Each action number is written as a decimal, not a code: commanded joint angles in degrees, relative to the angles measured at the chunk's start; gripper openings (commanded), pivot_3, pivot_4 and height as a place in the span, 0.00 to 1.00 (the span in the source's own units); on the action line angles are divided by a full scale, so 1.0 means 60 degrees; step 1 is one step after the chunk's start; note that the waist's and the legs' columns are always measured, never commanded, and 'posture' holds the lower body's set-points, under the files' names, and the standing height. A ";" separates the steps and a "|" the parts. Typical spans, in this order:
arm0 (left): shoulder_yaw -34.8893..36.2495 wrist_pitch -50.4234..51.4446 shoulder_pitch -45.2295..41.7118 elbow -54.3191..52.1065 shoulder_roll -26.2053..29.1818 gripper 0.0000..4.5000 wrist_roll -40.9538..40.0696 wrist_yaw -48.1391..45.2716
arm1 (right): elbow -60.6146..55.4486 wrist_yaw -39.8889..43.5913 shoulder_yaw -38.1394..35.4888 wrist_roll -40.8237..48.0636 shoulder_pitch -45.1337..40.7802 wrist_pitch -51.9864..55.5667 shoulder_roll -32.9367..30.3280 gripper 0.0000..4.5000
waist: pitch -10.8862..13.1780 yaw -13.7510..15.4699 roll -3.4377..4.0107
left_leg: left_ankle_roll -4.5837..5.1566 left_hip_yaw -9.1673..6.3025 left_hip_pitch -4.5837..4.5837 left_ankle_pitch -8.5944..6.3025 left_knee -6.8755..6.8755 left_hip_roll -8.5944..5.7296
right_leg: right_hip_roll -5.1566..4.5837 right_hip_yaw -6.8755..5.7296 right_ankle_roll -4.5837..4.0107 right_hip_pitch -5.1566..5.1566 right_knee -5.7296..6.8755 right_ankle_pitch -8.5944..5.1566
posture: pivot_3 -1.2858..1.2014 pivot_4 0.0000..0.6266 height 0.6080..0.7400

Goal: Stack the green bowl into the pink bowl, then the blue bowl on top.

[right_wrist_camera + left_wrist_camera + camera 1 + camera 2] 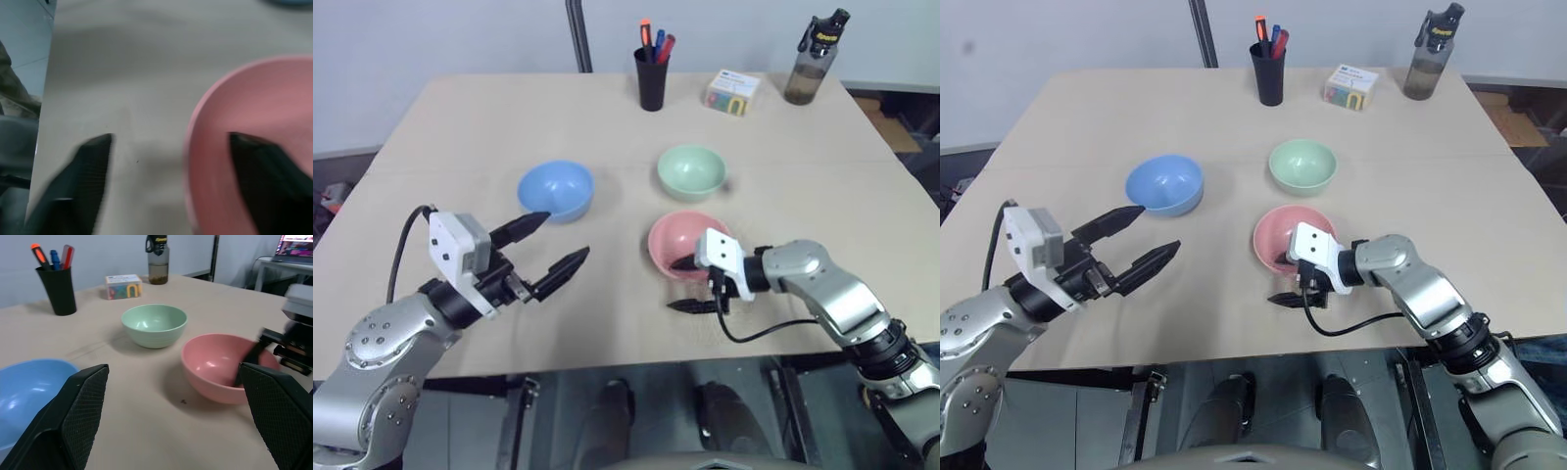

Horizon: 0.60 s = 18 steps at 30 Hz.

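Head views show the table (460,127) carrying three bowls, one of each colour, all apart and unstacked. Blue bowl (555,189) sits left, green bowl (691,171) farther back, pink bowl (683,243) nearest. Right gripper (688,285) stands spread, straddling the pink bowl's near wall, gripping nothing; a nudge could push that bowl away. Left gripper (553,242), spread and empty, hovers beside the blue bowl. One pen cup (652,76), one bottle (813,59).
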 commanded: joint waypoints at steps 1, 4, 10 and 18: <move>0.0401 0.0049 0.0076 -0.0525 0.0165 1.00 -0.0553 -0.0119 | 0.0019 0.0546 -0.1451 0.1039 -0.1192 -0.0026 -0.0189 0.99 | 0.0001 -0.0019 0.0001 | 0.0000 0.0000 0.0000 0.0000 0.0000 0.0000 | 0.0000 0.0000 0.0001 0.0000 0.0001 0.0000 | 0.52 0.24 1.00; 0.0471 0.0160 0.0076 -0.0535 0.0198 1.00 -0.0973 -0.0148 | 0.1376 0.0718 -0.1653 0.0489 -0.2066 -0.1309 -0.0275 0.99 | 0.0000 -0.0020 0.0000 | 0.0000 0.0000 0.0007 0.0000 0.0002 0.0001 | 0.0001 -0.0001 0.0002 0.0004 0.0000 -0.0001 | 0.52 0.24 1.00; 0.0392 0.0118 0.0039 -0.0530 0.0203 1.00 -0.0944 -0.0041 | 0.7679 0.0149 -0.0032 -0.3264 -0.4316 -0.7462 -0.0161 0.99 | -0.0001 -0.0028 -0.0002 | 0.0000 0.0012 0.0003 0.0000 0.0002 -0.0001 | -0.0001 0.0001 -0.0008 0.0002 -0.0010 0.0005 | 0.52 0.24 1.00; 0.0718 0.0067 0.0499 -0.0876 0.0103 1.00 -0.0973 0.0202 | 1.2958 -0.1166 0.0766 -0.5303 -0.6458 -1.0989 0.1364 0.99 | 0.0013 -0.0244 0.0005 | -0.0002 0.0010 0.0001 0.0001 -0.0048 -0.0001 | 0.0003 0.0010 -0.0018 -0.0016 -0.0015 0.0034 | 0.52 0.24 1.00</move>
